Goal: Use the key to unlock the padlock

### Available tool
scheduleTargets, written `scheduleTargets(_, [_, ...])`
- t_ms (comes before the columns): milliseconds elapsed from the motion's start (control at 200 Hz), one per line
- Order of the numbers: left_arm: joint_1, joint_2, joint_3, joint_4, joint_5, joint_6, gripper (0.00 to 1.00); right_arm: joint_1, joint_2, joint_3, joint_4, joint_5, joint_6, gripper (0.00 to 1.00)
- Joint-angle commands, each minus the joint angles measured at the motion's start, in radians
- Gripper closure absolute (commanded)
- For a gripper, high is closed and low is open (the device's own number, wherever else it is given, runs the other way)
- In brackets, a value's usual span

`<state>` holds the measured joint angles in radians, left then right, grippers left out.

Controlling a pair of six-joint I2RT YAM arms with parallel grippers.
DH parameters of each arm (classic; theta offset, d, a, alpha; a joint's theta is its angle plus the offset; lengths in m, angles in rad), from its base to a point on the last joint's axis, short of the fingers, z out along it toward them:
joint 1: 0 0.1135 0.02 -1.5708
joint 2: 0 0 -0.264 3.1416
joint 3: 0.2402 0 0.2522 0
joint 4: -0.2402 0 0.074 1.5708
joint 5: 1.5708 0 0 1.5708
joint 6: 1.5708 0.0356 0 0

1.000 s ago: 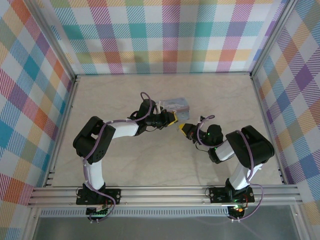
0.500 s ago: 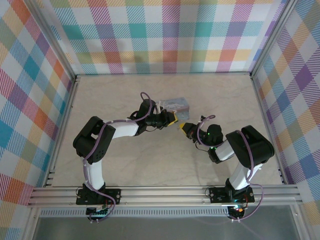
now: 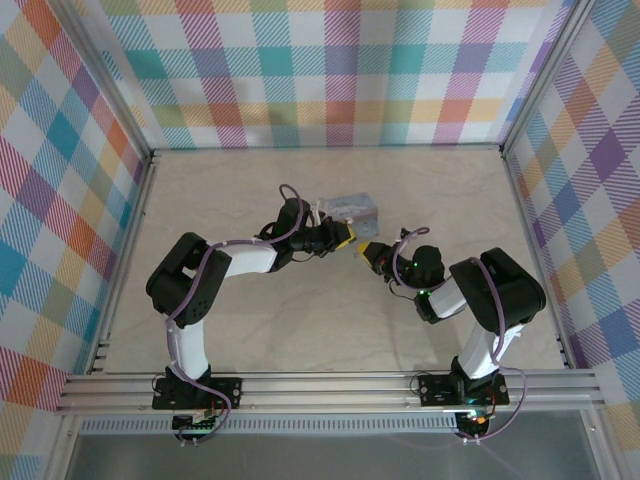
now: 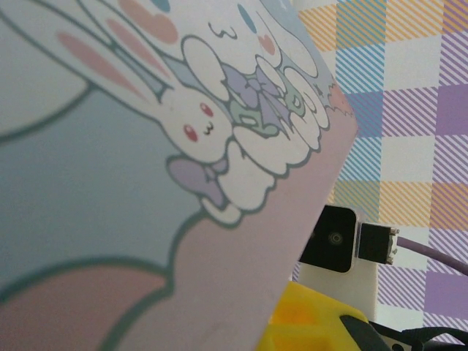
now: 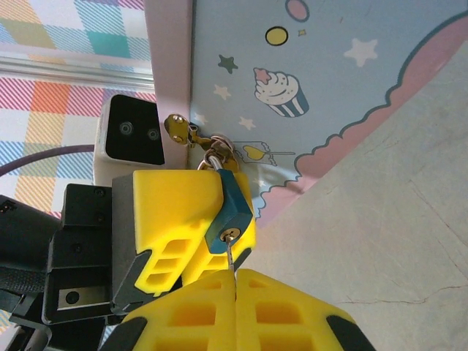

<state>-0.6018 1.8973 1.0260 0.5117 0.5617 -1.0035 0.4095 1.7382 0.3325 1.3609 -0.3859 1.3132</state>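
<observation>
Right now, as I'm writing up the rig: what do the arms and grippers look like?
The left arm and right arm have black joints, white links and purple cables looped alongside. The left gripper and right gripper have blocky yellow fingers with slotted cut-outs on black bodies.

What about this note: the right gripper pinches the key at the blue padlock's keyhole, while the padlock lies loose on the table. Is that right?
No. The padlock does not lie loose on the table: it hangs at the latch of the cartoon tin, clamped by the left gripper, as the right wrist view shows. The right gripper does pinch the key at its keyhole.
</observation>
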Motion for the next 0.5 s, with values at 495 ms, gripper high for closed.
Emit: scheduleTargets(495, [-0.021, -0.006, -0.009, 0.154, 0.073, -0.07, 0.96, 0.016, -0.011, 0.061, 0.047, 0.084, 0.245, 1.0])
